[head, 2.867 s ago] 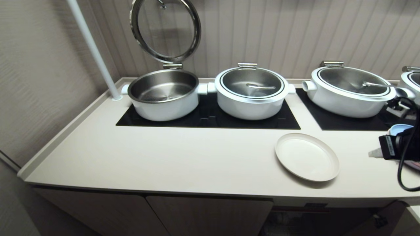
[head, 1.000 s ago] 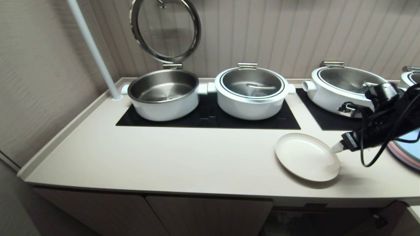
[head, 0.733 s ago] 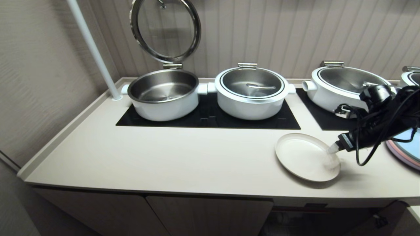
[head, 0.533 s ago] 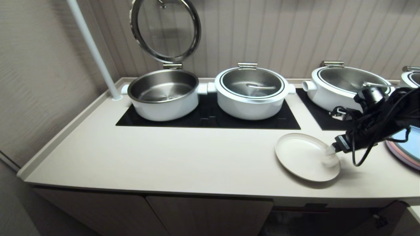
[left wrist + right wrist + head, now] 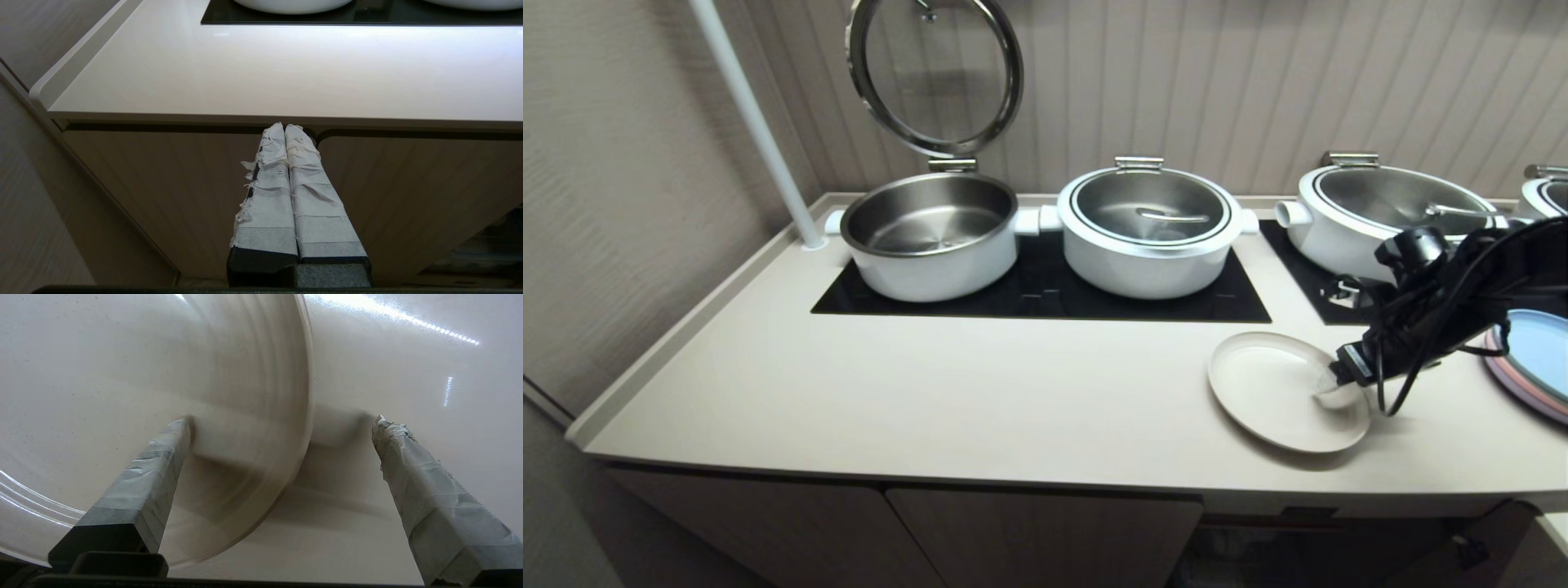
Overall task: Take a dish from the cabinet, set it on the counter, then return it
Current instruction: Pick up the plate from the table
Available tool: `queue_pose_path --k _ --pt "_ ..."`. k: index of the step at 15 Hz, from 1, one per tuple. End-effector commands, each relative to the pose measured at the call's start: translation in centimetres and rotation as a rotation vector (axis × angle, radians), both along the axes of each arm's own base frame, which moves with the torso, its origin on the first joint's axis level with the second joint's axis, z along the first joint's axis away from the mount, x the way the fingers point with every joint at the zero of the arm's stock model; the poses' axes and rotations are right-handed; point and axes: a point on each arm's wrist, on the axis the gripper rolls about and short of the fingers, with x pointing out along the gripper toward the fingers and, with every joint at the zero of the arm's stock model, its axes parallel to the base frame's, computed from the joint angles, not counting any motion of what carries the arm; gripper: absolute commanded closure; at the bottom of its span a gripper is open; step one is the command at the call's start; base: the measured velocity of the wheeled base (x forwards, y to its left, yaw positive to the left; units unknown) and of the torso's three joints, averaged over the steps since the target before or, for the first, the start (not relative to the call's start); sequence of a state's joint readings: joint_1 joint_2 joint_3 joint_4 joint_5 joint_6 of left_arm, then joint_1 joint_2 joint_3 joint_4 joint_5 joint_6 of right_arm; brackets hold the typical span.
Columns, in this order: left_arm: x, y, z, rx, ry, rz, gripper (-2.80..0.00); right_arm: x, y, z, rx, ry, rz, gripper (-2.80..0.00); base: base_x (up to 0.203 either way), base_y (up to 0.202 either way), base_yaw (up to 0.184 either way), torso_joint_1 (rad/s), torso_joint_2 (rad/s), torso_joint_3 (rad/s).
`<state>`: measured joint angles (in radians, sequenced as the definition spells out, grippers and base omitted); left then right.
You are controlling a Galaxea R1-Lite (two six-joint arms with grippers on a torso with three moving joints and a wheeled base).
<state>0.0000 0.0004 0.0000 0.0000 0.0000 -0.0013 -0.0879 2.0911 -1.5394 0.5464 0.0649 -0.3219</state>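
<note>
the right arm is reached in from the right side of the head view, slanted downward, with black cables looped around it, and the right tool (image 5: 1327, 390) is lowered to the right rim of the dish (image 5: 1278, 390). its taped fingers (image 5: 151, 473) are spread wide apart and nothing is gripped: in the right wrist view one finger is set over the inside of the dish and the other over the bare table (image 5: 408, 355) just outside, so the rim is straddled between them. the left tool (image 5: 286, 134) is held low in front of the cabinet (image 5: 163, 183), level with the door tops just under the table edge, its taped fingers pressed together with nothing between them. no readable writing is found on any surface. the dish is laid flat on the table near the front edge, in front of the black cooktop panels (image 5: 1045, 294), with the stacked blue and pink plates (image 5: 1535, 359) well off to its right.
</note>
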Motion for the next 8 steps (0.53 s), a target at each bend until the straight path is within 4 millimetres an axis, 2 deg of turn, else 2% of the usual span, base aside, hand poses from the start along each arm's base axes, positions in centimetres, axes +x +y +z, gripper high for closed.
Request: queue_pose_path --k 1,8 --pt "0.00 0.00 0.00 0.000 0.000 0.000 0.00 0.14 0.07 -0.40 0.001 0.012 0.004 -2.80 0.000 0.000 0.000 0.000 0.00 0.000" --pt "0.00 0.00 0.00 0.000 0.000 0.000 0.00 0.71 -0.01 -0.77 -0.003 0.011 -0.018 -2.80 0.000 0.000 0.000 0.000 0.00 0.000"
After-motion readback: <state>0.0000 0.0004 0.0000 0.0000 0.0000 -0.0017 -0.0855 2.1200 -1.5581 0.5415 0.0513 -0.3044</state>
